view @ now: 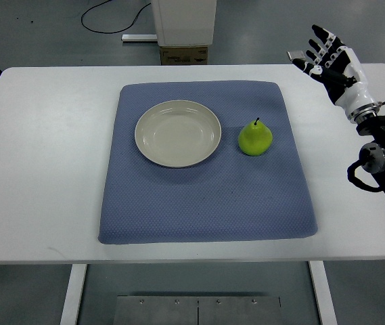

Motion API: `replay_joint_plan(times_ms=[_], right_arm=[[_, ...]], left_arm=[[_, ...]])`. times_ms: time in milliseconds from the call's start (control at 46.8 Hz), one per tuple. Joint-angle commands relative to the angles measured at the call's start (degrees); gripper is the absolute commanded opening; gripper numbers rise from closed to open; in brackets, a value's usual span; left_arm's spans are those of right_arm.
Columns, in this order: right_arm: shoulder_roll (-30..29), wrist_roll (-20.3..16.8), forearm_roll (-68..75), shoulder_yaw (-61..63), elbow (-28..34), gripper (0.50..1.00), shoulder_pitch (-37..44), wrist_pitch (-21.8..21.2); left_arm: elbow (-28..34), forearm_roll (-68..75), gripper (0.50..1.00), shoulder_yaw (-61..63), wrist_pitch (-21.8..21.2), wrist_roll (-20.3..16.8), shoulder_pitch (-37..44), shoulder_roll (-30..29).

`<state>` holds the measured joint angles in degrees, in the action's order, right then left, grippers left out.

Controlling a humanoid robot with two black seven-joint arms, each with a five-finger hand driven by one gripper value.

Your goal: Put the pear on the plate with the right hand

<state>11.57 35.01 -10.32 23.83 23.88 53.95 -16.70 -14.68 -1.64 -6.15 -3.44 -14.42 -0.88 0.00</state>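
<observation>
Blue mat (206,203) is covering the white table (43,169); right hand (327,57) is hovering at the far right corner, fingers spread, holding nothing. Green pear (255,139) is standing upright on the mat, just right of the cream plate (178,133), not touching it

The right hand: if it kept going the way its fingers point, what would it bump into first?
Probably nothing: the right hand points up-left past the table's far edge, away from the pear and plate. Depth is unclear.

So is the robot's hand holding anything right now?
Nothing. The right hand is open and up by the table's far right corner, well away from the pear.
</observation>
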Motion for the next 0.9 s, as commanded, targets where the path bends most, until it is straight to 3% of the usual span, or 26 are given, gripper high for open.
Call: replay_joint_plan(times_ms=[0, 299, 877], right_arm=[[0.0, 0.0, -0.3, -3.0, 0.0, 1.0, 0.1, 0.1], [0.6, 0.0, -3.8, -5.8, 3.5, 1.0, 0.0, 0.1], [0.5, 0.0, -10.2, -7.2, 4.5, 1.0, -1.0, 0.2]], left_arm=[[0.0, 0.1, 1.0, 0.0, -0.1, 0.0, 0.0, 0.0], [0.0, 0.0, 1.0, 0.0, -0.1, 0.0, 0.0, 0.0], [0.0, 0.1, 1.0, 0.0, 0.0, 0.0, 0.0, 0.0]])
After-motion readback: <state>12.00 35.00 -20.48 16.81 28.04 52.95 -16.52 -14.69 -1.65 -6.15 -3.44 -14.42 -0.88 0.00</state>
